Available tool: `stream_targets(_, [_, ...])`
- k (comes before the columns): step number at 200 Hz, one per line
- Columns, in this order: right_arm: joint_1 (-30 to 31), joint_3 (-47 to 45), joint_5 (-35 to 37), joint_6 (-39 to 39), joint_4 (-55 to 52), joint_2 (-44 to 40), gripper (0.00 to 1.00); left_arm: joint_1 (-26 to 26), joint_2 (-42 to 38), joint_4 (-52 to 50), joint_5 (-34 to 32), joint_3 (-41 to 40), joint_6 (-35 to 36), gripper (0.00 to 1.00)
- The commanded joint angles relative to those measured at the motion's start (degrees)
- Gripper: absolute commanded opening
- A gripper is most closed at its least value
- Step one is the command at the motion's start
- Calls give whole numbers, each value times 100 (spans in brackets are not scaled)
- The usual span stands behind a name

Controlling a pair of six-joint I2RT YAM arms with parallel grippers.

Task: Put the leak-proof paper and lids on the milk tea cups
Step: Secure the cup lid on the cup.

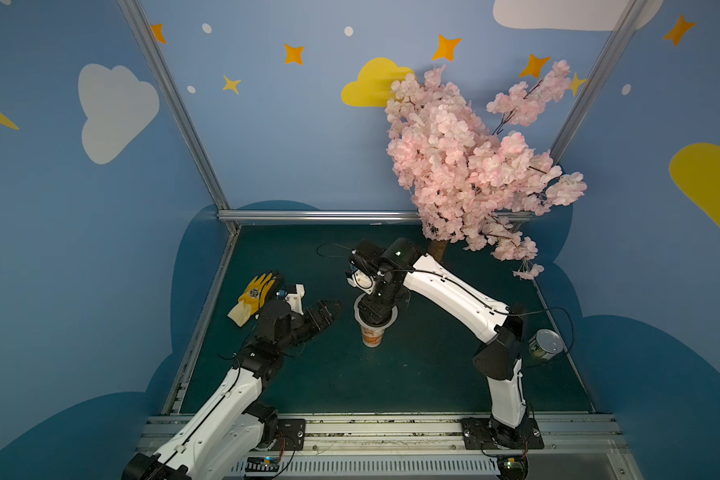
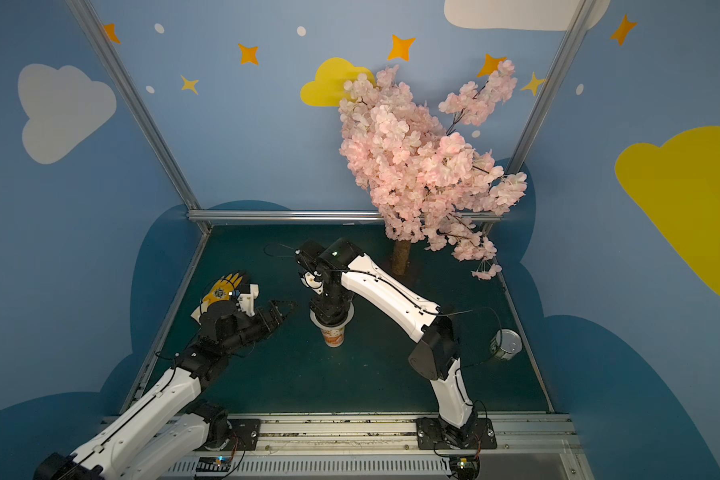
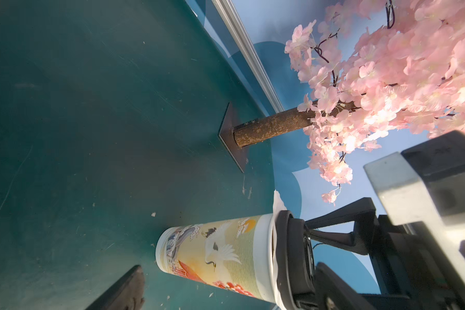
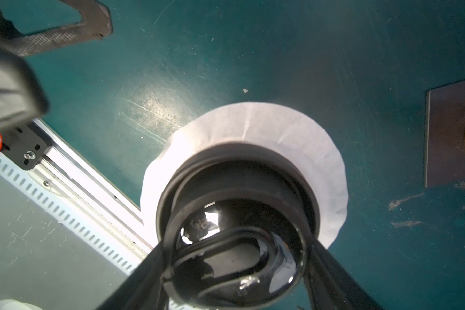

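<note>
- Your cup (image 1: 371,334) stands upright mid-surface (image 1: 391,386), well off every edge. Bare green lies between it and the front rail (image 1: 391,428), and across to the can (image 1: 545,343) by the right edge.
- The paper (image 4: 253,123) lies over the cup's mouth, its rim sticking out all round beneath the lid (image 4: 239,171).
- Your right tool (image 4: 239,241) stands over the cup, jaws wide, clamped on the lid's sides.
- Your left tool (image 1: 335,313) hangs near the cup but apart from it, jaws spread, holding nothing.
- You have one each: cup, paper, lid, can, glove (image 1: 256,295), tree (image 1: 474,166).
- The cup's mouth is hidden; in both top views the right tool covers the lid.
</note>
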Motion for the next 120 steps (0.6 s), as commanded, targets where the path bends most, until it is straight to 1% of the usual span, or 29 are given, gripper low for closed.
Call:
stream_targets(1, [41, 119, -103, -81, -93, 140, 71, 27, -75, -95, -39, -34, 78, 97])
stream_targets(120, [73, -11, -286, -165, -33, 352, 73, 27, -66, -93, 46, -22, 70, 97])
